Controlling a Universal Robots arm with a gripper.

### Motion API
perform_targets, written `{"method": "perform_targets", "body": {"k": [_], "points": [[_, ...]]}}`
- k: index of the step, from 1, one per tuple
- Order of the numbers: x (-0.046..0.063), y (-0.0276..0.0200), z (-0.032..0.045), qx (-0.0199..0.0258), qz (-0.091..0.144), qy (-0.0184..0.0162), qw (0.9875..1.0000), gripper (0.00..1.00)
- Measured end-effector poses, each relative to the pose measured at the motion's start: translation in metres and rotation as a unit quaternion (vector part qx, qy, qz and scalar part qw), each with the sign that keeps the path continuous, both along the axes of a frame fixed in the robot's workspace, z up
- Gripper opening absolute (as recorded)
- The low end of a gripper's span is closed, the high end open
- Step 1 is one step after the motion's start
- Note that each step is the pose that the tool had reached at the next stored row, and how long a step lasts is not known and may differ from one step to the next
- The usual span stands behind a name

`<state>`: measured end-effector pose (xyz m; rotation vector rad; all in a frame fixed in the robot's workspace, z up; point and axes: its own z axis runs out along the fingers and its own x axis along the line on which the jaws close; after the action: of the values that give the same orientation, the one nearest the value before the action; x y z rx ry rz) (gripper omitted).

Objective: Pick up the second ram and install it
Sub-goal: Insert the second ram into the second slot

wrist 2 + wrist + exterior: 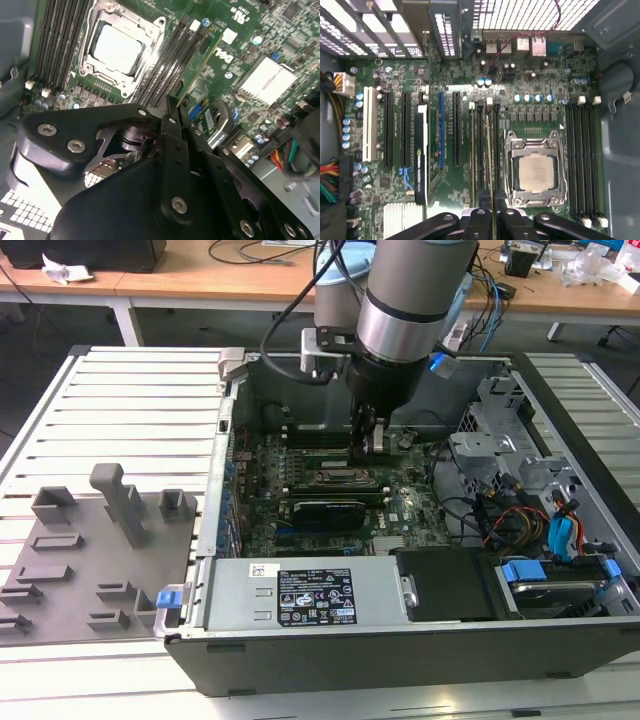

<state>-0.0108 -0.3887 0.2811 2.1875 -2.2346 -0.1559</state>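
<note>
Green and thin, the second ram [200,62] stands on edge between the tips of my pincer [172,107], which is clenched on its near end. In the second wrist view the stick runs away from my fingers [167,130] along the bank of black memory slots [167,65] beside the processor socket [117,47]. It sits over one of those slots, though I cannot tell whether it is seated or only resting above it. In the first wrist view the same stick shows edge-on as a narrow line [489,165] among the slots just beside the square metal processor [536,172], and my pincer [492,215] closes around its near end.

In the exterior view my arm [405,300] reaches straight down into the open computer case [400,650], and my pincer [368,445] hangs low over the motherboard [300,475], right at the slots next to the socket. To the exterior view's left of the case, the grey tray [90,550] with its moulded blocks lies on the slatted table [130,400], well apart from my pincer.
</note>
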Motion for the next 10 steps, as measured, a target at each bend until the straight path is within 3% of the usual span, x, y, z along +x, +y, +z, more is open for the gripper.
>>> {"method": "perform_targets", "body": {"k": [1,10], "points": [[-0.002,0.0000,-0.0006,0.0026,0.000,-0.0001,1.0000,0.14],[-0.005,0.0000,-0.0148,0.0026,0.000,-0.0001,1.0000,0.14]]}}
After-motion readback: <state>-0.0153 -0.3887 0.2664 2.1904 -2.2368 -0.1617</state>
